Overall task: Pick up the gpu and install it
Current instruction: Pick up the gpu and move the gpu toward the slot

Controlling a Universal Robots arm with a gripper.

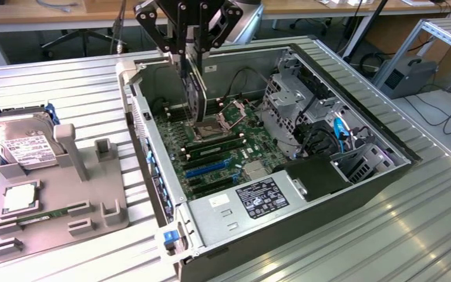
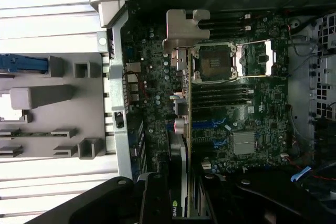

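The gpu (image 1: 195,94) hangs on edge, upright, inside the open computer case (image 1: 234,235), with my gripper (image 1: 192,50) shut on its upper edge. Its lower end is above the motherboard (image 1: 234,150), near the CPU socket (image 1: 214,124). In the wrist view the gpu (image 2: 184,103) runs edge-on as a thin strip from my gripper (image 2: 184,203) out to its silver end bracket (image 2: 181,27). That bracket is over the board by the case's rear wall. The blue expansion slots (image 2: 210,125) lie on the board beside the card.
A grey fixture (image 1: 61,217) at the exterior view's left holds a silver hard drive (image 1: 22,144), a CPU chip (image 1: 19,197) and a green memory stick (image 1: 41,216). Inside the case stand a drive cage (image 1: 288,100), cables and a black shroud (image 1: 319,176).
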